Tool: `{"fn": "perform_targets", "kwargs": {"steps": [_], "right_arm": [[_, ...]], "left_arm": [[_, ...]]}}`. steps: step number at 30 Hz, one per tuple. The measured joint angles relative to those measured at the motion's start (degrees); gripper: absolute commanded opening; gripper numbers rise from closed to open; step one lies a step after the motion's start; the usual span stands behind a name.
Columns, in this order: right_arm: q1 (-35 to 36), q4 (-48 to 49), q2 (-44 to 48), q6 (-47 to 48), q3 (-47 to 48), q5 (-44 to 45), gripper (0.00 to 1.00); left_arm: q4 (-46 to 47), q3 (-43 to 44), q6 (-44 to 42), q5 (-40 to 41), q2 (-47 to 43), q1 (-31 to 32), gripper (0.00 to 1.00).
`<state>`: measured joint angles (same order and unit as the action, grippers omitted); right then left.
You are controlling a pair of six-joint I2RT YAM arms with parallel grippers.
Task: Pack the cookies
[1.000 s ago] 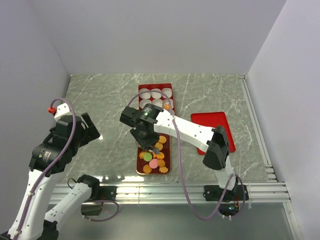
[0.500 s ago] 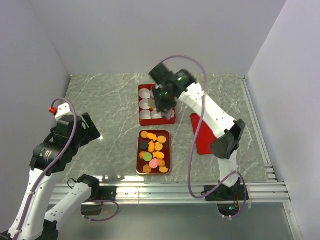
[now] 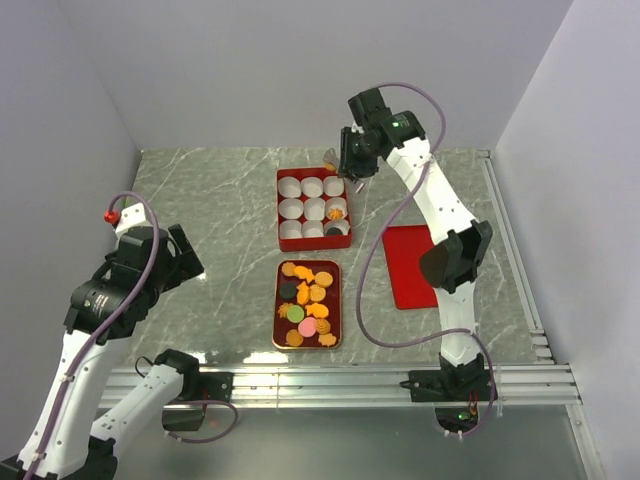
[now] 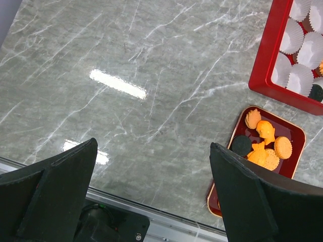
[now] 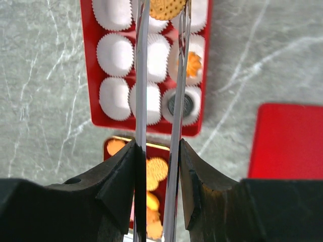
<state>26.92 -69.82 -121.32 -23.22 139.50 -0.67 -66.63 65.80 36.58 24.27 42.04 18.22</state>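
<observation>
Gray marble covers the bench (image 3: 200,200), with white walls around it. From the top, a red box (image 3: 281,215) holding white paper cups (image 3: 290,208) sits in the middle of the frame. Just below it lies a small tray (image 3: 336,300) with most of the cookies (image 3: 308,300) on it. A red lid (image 3: 420,265) lies flat at the right. The right pincer (image 3: 336,160) hangs over the upper right corner of the box. The left pincer (image 3: 188,258) is far off at the left.

Seen from the left wrist, the left pincer (image 4: 151,146) has its black fingers wide apart, with only bare bench between them. The tray (image 4: 295,164) shows at the lower right and the box (image 4: 262,75) at the upper right.

Seen from the right wrist, the right pincer (image 5: 164,10) is clamped on a round golden cookie (image 5: 169,7) at the top of the frame. Under it, in the box (image 5: 88,65), an orange flower cookie (image 5: 192,64) sits in one cup. A dark cookie (image 5: 181,104) sits in the cup below. The tray (image 5: 107,151) peeks out low behind the fingers.
</observation>
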Motion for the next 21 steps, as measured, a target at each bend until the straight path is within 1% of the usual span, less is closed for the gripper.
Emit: {"fn": "perform_targets", "kwargs": {"steps": [4, 14, 15, 20, 21], "right_arm": [[-0.59, 2.86, -3.19, -0.48, 0.00, -2.14, 0.39], [-2.49, 6.78, -6.69, -1.68, 0.11, -4.55, 0.40], [-2.58, 6.80, -6.88, -1.73, 0.07, -4.55, 0.43], [-2.84, 6.95, -7.48, -1.81, -0.31, -4.48, 0.47], [-2.84, 6.97, -7.69, -1.81, -0.31, -4.42, 0.52]], "left_arm": [[0.31, -0.24, -0.11, -0.07, 0.94, 0.00, 0.99], [1.14, -0.96, -0.57, -0.42, 1.22, 0.00, 0.99], [1.22, -0.96, -0.57, -0.39, 1.16, 0.00, 1.00], [1.73, -1.36, -0.57, -0.39, 1.33, 0.00, 0.99], [1.75, -1.40, -0.57, -0.39, 1.36, 0.00, 0.99]]}}
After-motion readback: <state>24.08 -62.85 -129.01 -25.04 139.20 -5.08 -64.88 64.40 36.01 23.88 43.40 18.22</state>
